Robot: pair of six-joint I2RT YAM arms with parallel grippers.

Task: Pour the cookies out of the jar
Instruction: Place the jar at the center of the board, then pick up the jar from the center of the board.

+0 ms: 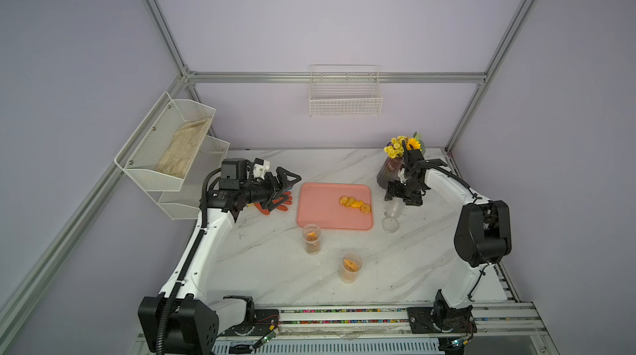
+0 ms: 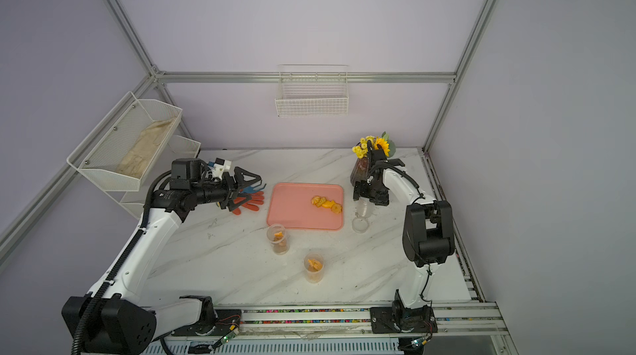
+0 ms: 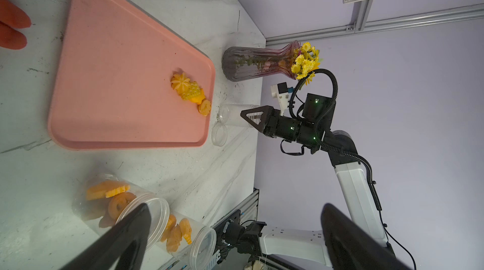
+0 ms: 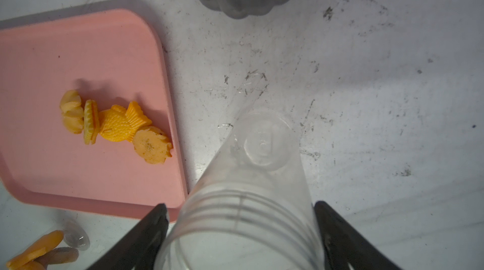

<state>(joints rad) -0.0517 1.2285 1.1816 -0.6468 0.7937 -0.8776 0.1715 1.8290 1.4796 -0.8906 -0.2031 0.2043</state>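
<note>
Several orange-yellow cookies (image 1: 354, 203) (image 2: 327, 204) (image 3: 190, 93) (image 4: 115, 124) lie in a small heap on the right part of the pink tray (image 1: 320, 205) (image 4: 39, 46). An empty clear jar (image 1: 394, 208) (image 2: 364, 208) (image 3: 235, 115) (image 4: 251, 177) stands mouth up on the table just right of the tray. My right gripper (image 1: 401, 200) (image 4: 239, 206) hangs over it, open, one finger on each side of the jar's threaded neck with a narrow gap. My left gripper (image 1: 287, 191) (image 3: 235, 207) is open and holds nothing, left of the tray.
Two open jars with cookies (image 1: 312, 238) (image 1: 351, 267) stand in front of the tray. A clear lid (image 1: 390, 225) lies by the empty jar. A vase of yellow flowers (image 1: 390, 171) stands behind the right gripper. An orange glove (image 1: 279, 204) lies under the left gripper. A wire rack (image 1: 165, 150) is at far left.
</note>
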